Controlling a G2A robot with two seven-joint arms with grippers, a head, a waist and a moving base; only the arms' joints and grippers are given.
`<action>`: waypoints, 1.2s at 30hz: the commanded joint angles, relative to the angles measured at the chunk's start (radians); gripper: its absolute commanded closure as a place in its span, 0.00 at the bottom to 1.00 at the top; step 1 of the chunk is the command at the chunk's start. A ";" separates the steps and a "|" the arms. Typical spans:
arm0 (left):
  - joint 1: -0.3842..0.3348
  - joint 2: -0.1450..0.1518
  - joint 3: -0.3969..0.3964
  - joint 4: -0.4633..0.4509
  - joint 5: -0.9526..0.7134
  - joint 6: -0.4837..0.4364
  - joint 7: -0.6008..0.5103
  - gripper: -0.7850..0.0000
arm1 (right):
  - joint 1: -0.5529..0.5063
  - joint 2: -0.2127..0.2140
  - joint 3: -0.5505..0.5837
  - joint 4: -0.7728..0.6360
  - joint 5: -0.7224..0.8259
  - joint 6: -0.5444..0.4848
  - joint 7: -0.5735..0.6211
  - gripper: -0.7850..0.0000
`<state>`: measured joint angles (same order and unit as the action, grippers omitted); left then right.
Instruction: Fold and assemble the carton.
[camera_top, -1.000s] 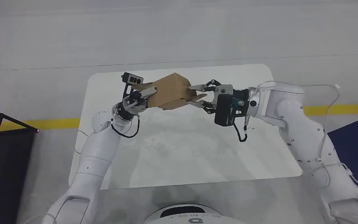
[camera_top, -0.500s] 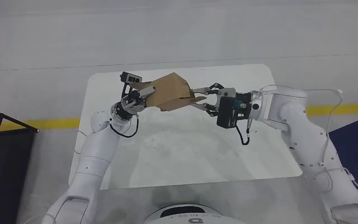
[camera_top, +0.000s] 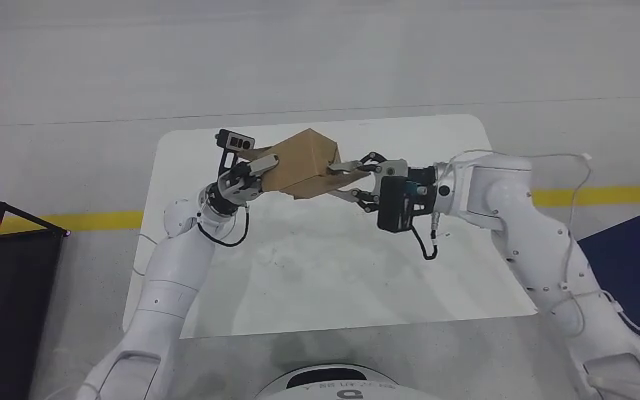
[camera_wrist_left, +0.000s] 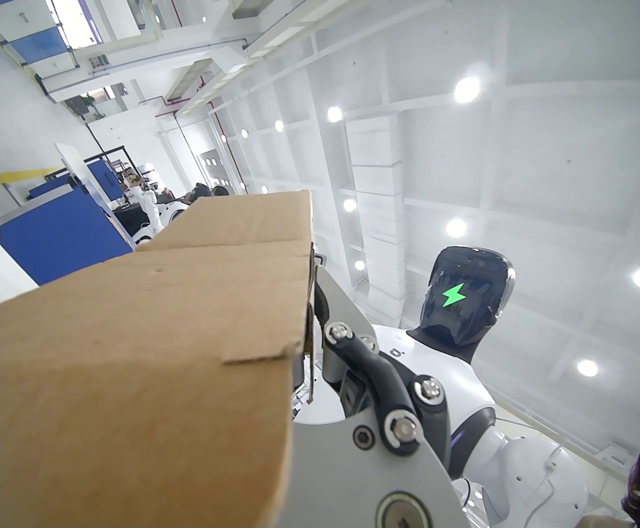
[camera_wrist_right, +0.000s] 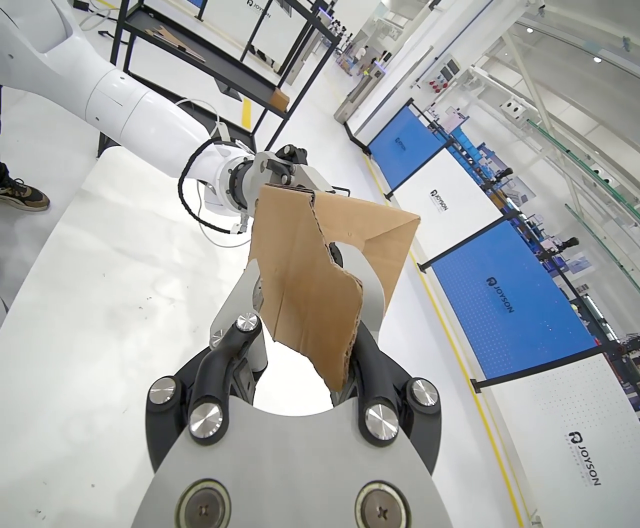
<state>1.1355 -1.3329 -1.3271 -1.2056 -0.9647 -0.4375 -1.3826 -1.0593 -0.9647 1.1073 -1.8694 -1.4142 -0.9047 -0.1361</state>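
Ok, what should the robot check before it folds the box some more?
1. Left gripper grips the carton: ok.
2. Carton lifted off the table: ok.
3. Flap sits inside the right gripper: ok.
4. Right gripper closed on the flap: not ok, its jaws stand apart.
5. Flaps on the carton's underside folded in: cannot tell.

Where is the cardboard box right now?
In the top view, the carton is held up over the far side of the table, between the left gripper and the right gripper.
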 joint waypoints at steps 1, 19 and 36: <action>0.002 0.000 -0.001 -0.003 0.001 0.000 0.000 1.00 | 0.008 -0.002 -0.007 0.008 0.005 0.001 -0.001 0.65; 0.006 0.001 -0.005 0.003 0.003 0.015 -0.015 1.00 | 0.021 -0.002 0.034 0.033 0.048 -0.017 0.012 0.77; 0.007 0.001 0.006 0.022 0.039 0.017 -0.017 1.00 | 0.022 0.010 0.098 0.026 0.034 -0.065 0.031 0.80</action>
<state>1.1414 -1.3324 -1.3209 -1.1836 -0.9257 -0.4209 -1.3993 -1.0368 -0.9554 1.2016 -1.8420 -1.3798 -0.9710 -0.1053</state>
